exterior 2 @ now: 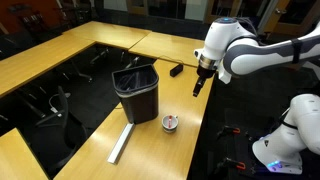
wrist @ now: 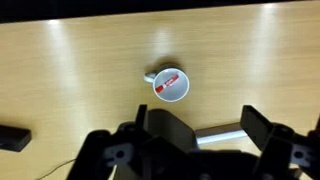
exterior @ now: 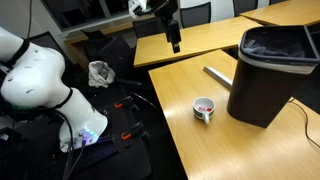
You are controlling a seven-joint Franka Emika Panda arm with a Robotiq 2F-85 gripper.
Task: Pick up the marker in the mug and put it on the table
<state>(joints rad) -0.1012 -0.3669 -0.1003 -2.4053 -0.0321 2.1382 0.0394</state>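
The white mug point(wrist: 171, 86) stands on the light-brown table point(wrist: 80, 60), and the short red marker point(wrist: 168, 81) lies inside it. The mug also shows in both exterior views point(exterior: 204, 109) point(exterior 2: 170, 123), with a bit of red at its top. My gripper point(wrist: 205, 125) is open and empty. It hangs high above the table, well clear of the mug, in both exterior views point(exterior: 175, 40) point(exterior 2: 197, 88). In the wrist view the mug lies above and a little left of the jaws.
A tall black trash bin point(exterior: 268, 75) point(exterior 2: 137, 90) stands close beside the mug. A long grey bar point(exterior: 218, 75) point(exterior 2: 121, 143) point(wrist: 218, 135) lies on the table near the bin. A small black object point(exterior 2: 176, 70) point(wrist: 12, 138) lies farther along the table.
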